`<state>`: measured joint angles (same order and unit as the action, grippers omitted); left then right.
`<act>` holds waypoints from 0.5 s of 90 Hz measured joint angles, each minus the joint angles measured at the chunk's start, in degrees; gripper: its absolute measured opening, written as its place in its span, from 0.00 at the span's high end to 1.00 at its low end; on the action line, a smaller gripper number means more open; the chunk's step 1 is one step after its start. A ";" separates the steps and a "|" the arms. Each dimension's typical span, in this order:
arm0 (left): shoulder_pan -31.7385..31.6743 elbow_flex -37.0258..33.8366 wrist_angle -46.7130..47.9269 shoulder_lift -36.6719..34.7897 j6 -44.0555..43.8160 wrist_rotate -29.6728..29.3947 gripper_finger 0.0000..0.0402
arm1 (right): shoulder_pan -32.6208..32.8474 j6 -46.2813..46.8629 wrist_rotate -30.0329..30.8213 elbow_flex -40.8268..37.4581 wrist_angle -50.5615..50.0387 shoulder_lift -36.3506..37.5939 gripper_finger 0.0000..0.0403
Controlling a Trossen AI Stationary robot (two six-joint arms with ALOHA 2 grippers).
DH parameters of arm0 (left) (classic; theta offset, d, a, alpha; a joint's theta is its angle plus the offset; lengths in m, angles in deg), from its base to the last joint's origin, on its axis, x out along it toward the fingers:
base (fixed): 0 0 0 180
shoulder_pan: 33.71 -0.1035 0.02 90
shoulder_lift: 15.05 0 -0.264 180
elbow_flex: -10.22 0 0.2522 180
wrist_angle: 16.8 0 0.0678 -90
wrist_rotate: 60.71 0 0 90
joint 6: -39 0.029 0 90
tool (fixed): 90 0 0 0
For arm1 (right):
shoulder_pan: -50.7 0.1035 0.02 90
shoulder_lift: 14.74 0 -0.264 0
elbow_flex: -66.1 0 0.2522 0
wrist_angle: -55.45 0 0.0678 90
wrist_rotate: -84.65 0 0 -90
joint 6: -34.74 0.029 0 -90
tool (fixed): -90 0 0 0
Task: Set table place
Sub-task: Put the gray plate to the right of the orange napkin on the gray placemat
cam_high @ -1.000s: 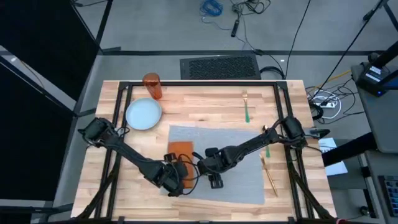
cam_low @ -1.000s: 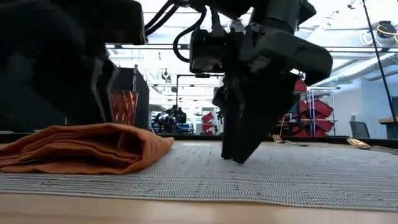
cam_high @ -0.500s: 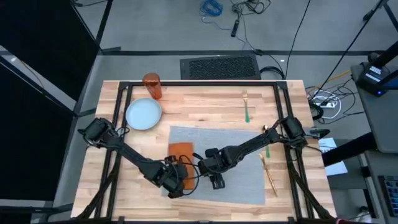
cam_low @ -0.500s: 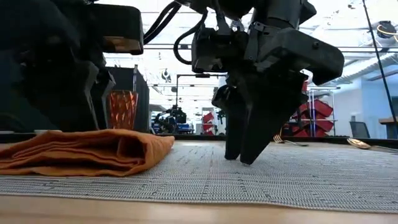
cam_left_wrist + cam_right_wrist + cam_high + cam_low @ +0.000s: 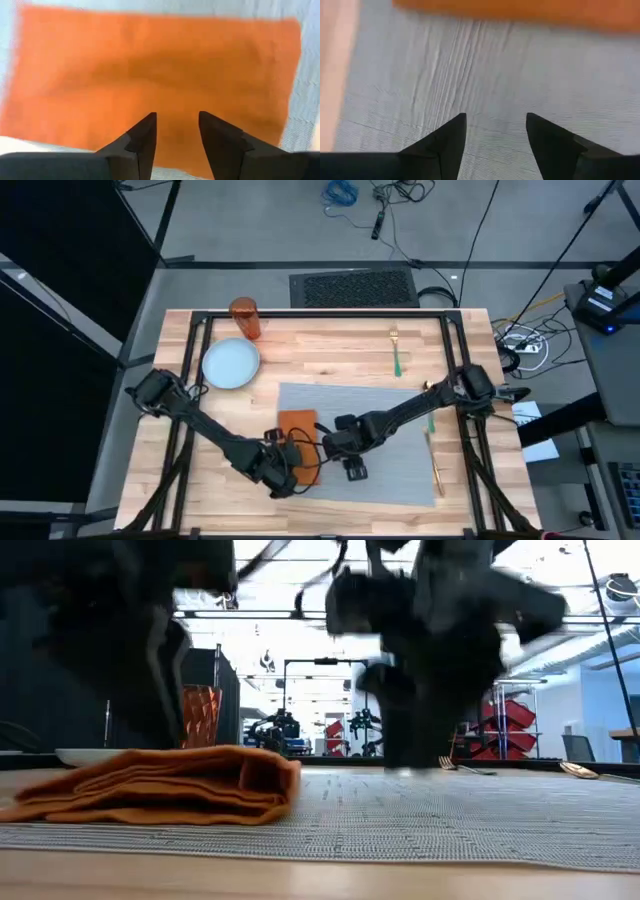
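Placemat (image 5: 385, 442) of grey woven cloth lies spread on the light-wood butcher-block tabletop (image 5: 330, 345), and the folded orange napkin (image 5: 296, 435) rests on its left part. Judged from this, the setting is only begun. The pale-blue round plate (image 5: 231, 364) and orange tumbler (image 5: 245, 318) sit close together at the far left corner; a green-handled gold fork (image 5: 396, 352) lies beyond the mat, with more gold cutlery (image 5: 436, 463) by its right edge. The left gripper (image 5: 176, 131) hovers over the napkin, jaws parted and holding nothing. The right gripper (image 5: 495, 131) hangs over bare mat beside it, jaws likewise apart and empty.
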<state>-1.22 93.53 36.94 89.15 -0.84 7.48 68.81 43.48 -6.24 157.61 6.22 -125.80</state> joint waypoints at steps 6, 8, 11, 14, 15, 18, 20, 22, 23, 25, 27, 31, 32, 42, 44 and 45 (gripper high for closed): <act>-0.08 1.29 2.84 -1.09 0.11 -1.55 0.67 | -0.22 -0.08 0.99 0.03 -0.45 1.69 0.52; -0.09 1.71 3.55 -1.29 0.12 -2.23 0.67 | -0.29 -0.17 1.01 0.03 -0.68 2.18 0.52; -0.09 2.47 4.55 -1.44 0.16 -2.97 0.67 | -0.43 -0.25 0.87 0.03 -0.69 2.92 0.52; -0.16 3.13 5.33 -1.63 0.16 -3.78 0.67 | -0.43 -0.39 1.01 0.03 -0.78 3.64 0.52; -0.17 3.31 5.67 -1.69 0.16 -4.20 0.67 | -0.43 -0.43 1.03 0.03 -0.82 3.86 0.52; -0.17 3.66 6.97 -1.91 0.16 -5.60 0.67 | -0.43 -0.58 1.00 0.06 -0.81 4.41 0.52; -0.17 3.77 7.43 -2.06 0.15 -6.19 0.67 | -0.43 -0.78 1.04 0.07 -0.85 4.62 0.52; -0.19 3.83 7.54 -2.15 0.06 -6.77 0.67 | -0.40 -0.88 1.04 0.07 -1.03 4.71 0.52; -0.20 3.84 7.56 -2.18 0.01 -7.13 0.67 | -0.38 -0.91 1.06 0.07 -1.16 4.75 0.52; -0.22 3.86 7.70 -2.22 -0.04 -8.07 0.67 | -0.37 -1.00 1.11 0.07 -1.45 4.80 0.52; -0.22 3.83 8.04 -2.23 -0.06 -9.03 0.67 | -0.34 -1.11 1.08 0.08 -1.78 4.83 0.52; -0.22 3.79 9.02 -2.19 -0.08 -10.52 0.67 | -0.31 -1.32 1.06 0.10 -3.23 4.89 0.52; -0.24 3.77 9.34 -2.19 -0.08 -10.80 0.67 | -0.30 -1.41 1.06 0.10 -3.79 4.91 0.52; -0.85 3.84 13.95 -2.19 0.02 -12.94 0.67 | -0.46 -2.40 3.07 0.22 -9.59 5.11 0.52; -1.12 3.84 15.24 -2.19 0.18 -13.51 0.67 | -0.56 -2.49 4.12 0.21 -10.77 5.26 0.52; -1.27 3.84 15.92 -2.19 0.23 -13.82 0.67 | -0.62 -2.55 4.77 0.21 -11.37 5.31 0.52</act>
<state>-2.49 97.37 52.86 86.96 -0.61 -6.33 68.19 40.93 -1.47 157.82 -5.15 -120.49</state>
